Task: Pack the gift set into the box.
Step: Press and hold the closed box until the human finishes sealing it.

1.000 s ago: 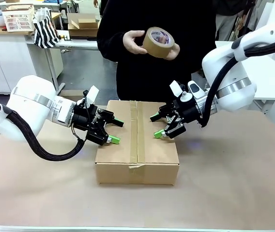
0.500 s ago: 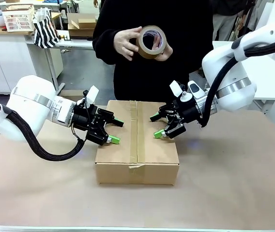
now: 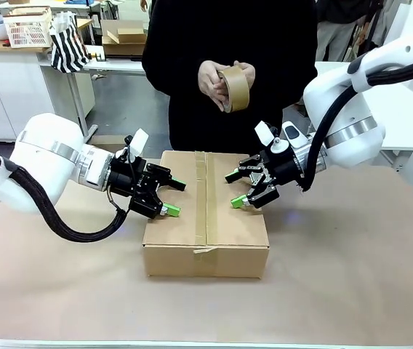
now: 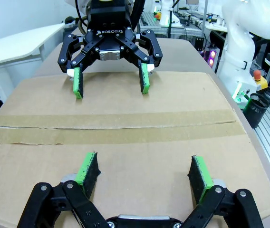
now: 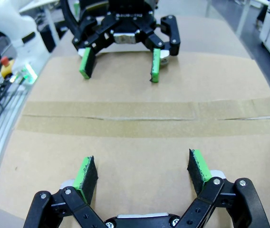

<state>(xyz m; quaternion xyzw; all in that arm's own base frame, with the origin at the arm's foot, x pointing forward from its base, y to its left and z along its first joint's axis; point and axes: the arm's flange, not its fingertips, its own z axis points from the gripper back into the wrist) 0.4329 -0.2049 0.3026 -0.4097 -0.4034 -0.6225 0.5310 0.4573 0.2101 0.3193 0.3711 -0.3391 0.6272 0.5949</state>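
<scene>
Box [image 3: 206, 211] sat mid-table with flaps shut and a tan tape strip [image 3: 210, 198] along the centre seam. Gift set was not visible; presumably it was inside, though that cannot be confirmed. Left gripper [image 3: 173, 197] and right gripper [image 3: 234, 190] had jaws spread and empty, one over each flap, on either side of the seam. Person across the table held a tape roll [image 3: 234, 88] in both hands. Judged: packing essentially complete; perhaps taping left.

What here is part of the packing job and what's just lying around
Part of the job: box, flaps shut but tape slit along the seam; tape roll in the person's hands; left gripper and right gripper, both open over the box.
Lying about: striped bag, white basket, small carton.
</scene>
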